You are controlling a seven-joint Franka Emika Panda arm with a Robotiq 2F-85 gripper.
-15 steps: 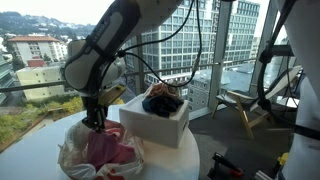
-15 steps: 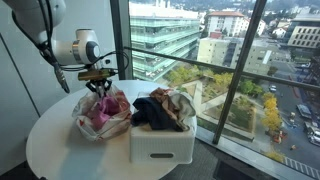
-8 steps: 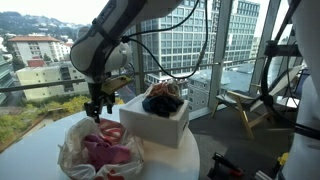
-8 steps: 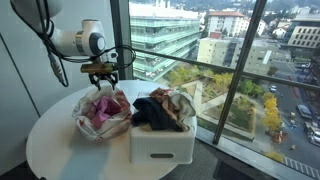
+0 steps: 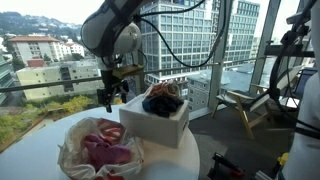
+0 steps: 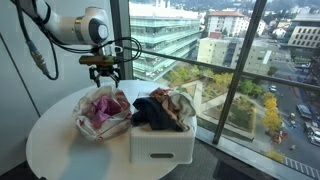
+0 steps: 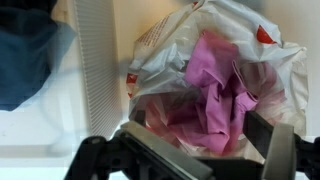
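Observation:
A clear plastic bag (image 5: 100,150) (image 6: 102,113) lies open on the round white table, with pink cloth (image 7: 215,85) bunched inside it. My gripper (image 5: 108,100) (image 6: 104,76) hangs a short way above the bag, open, with nothing between its fingers. In the wrist view the gripper (image 7: 205,150) looks straight down onto the pink cloth and the bag's crinkled plastic (image 7: 170,45); the two dark fingers stand wide apart at the bottom edge. Right beside the bag stands an upturned white bin (image 5: 155,125) (image 6: 160,142) with dark and tan clothes (image 5: 163,100) (image 6: 160,108) on top.
The round table (image 6: 60,150) stands against floor-to-ceiling windows. The bin's ribbed wall (image 7: 95,60) and dark blue cloth (image 7: 25,60) show in the wrist view. A wooden chair (image 5: 245,105) and cables stand beyond the table in an exterior view.
The gripper has opened, let go of the pink cloth in the bag, and risen from the bag's mouth to well above it.

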